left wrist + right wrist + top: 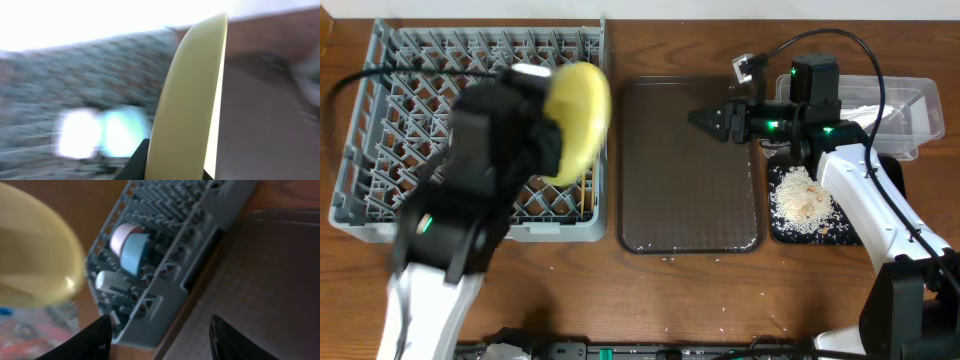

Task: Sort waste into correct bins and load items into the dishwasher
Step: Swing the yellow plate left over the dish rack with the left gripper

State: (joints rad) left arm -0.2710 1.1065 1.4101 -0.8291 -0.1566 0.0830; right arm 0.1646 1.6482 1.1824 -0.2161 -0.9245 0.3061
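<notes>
Standing on edge, the plate (192, 95) is held at its lower rim by the left gripper (172, 166), whose fingers (139, 161) are clenched on it from both sides; in the overhead view the plate is seen lifted above the right part of the rack (380, 200), near its right wall, and both arm and plate are shown blurred. Inside the rack, a blue bowl (135, 252) is set between the pegs on its side with a white bowl (121, 235) touching it just behind, and a cup (107, 280) is lodged close beside them; whether the cup touches the blue bowl cannot be told. The right gripper (160, 337) is held over the upper part of the brown tray (690, 180), pointed towards the rack, with its fingers (92, 340) spread apart and nothing grasped between them. The brown tray is laid on the table (620, 300) just right of the rack. Further right, crumbs (800, 200) are heaped in the black tray (777, 232), which is partly hidden by the right arm. Beyond the black tray, at the far right edge of the table, the tub (920, 95) is placed, and white paper (898, 115) is seen inside it. A few loose specks are scattered on the table along the near edge of the brown tray
</notes>
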